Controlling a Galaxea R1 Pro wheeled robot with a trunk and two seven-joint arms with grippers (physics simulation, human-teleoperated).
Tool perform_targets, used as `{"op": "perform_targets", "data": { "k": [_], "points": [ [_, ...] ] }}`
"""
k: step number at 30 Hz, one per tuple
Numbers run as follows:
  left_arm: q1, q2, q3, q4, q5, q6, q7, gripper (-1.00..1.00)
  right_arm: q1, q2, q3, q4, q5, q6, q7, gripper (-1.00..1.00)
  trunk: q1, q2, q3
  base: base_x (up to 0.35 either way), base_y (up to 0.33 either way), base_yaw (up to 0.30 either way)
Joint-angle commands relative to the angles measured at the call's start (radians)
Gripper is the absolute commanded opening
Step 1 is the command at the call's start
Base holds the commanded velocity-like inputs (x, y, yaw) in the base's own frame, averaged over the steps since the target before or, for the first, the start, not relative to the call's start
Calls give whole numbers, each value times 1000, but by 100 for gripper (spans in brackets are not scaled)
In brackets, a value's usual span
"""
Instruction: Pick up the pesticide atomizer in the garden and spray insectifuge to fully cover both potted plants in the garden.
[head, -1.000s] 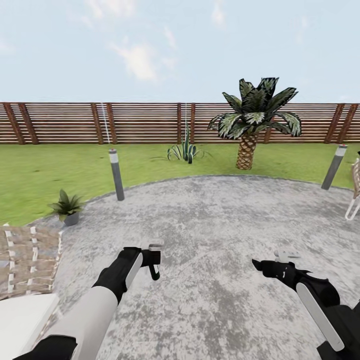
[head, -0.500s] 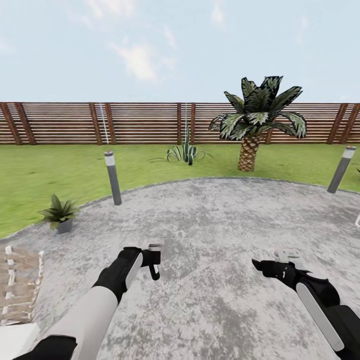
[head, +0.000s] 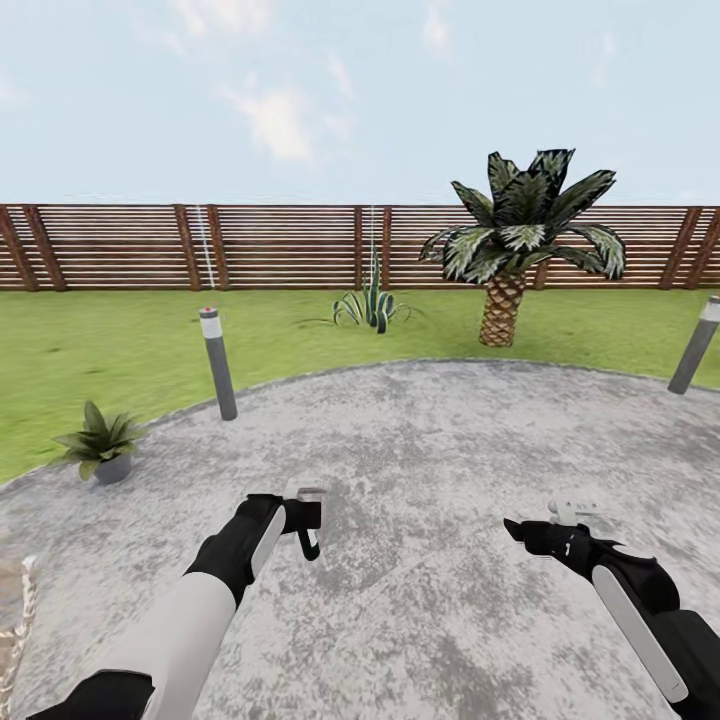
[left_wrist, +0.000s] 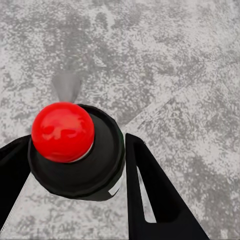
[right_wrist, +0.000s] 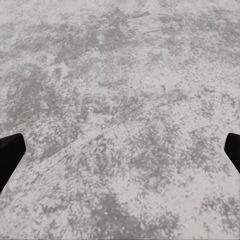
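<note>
The left pincer (head: 310, 528) is closed tight around the pesticide atomizer (left_wrist: 80, 150), whose red top sticks up between its fingers, and the right pincer (head: 530, 530) hangs wide open over the grey patio (head: 450, 430), holding nothing. The whole view has moved forward since a second ago. The potted plant (head: 98, 440), far ahead and left of the left pincer, now sits nearer the picture's edge, and so does the lamp post (head: 217, 363).

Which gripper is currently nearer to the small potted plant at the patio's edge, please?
Left. The left gripper, shut on the pesticide atomizer, sits on the same side as the potted plant; the open right gripper is farther across the patio.
</note>
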Motion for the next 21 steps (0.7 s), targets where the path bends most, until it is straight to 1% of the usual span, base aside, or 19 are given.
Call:
{"op": "perform_targets", "data": {
  "k": [1,9,21],
  "points": [
    [0,0,-1,-1,4,5,0,-100,-1,-1,2,-1,-10,3,-9,100,0,0,-1,324,0,0],
    [0,-7,-1,-1,4,5,0,-100,-1,-1,2,-1,-10,3,-9,100,0,0,-1,324,-35,23],
    [0,-7,-1,-1,4,5,0,-100,-1,-1,2,-1,-10,3,-9,100,0,0,-1,324,-86,129]
  ]
}}
